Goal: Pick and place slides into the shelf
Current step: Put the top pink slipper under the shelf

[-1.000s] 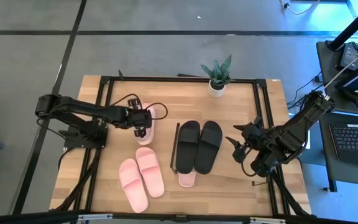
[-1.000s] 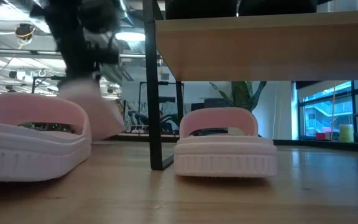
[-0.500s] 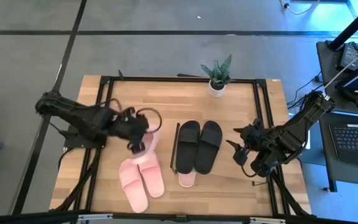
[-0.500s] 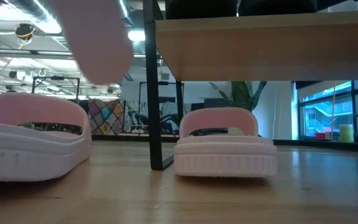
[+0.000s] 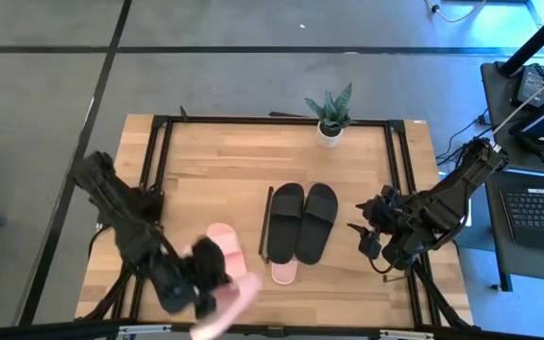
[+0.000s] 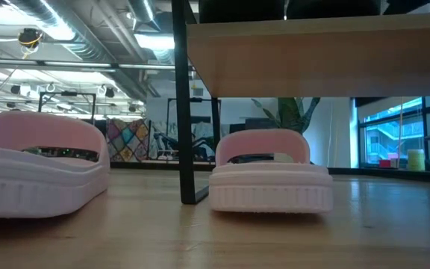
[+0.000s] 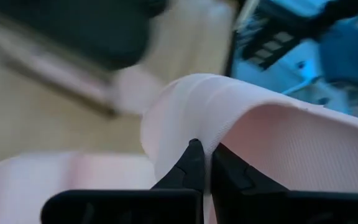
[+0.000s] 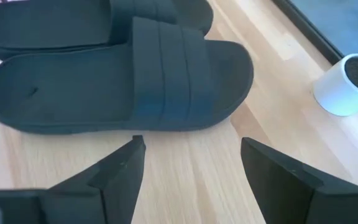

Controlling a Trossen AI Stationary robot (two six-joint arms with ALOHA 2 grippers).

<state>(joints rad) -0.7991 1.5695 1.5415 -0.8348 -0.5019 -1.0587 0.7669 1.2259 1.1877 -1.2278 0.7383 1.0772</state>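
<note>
Since a second ago the left arm has swung from the far left part of the counter [image 5: 196,151] down to its near edge, carrying a pink slide [image 5: 227,304] with it. The left jaws [image 5: 204,281] are clenched on that slide's strap; the left wrist view shows the two dark fingertips [image 7: 194,163] pinched tight on the pink foam. The slide hangs at the near edge, tilted, its long axis running diagonally.

One more pink slide [image 5: 225,247] shows just beyond the left jaws, its mate hidden under the arm. The shelf [image 5: 296,227] stands at the counter's middle with the black pair [image 5: 302,222] on its top board, long axes running near to far. A fourth pink slide [image 5: 285,272] pokes out from under the shelf's near end, heel toward the low camera.

The right jaws [image 5: 371,231] wait released, just right of the shelf, aimed at the black pair.

What the coming move turns on: the shelf lies to the right of the held slide and farther in, and the free place looks to be under the top board beside the pink slide there. The held slide's long axis would probably have to turn to match.
</note>
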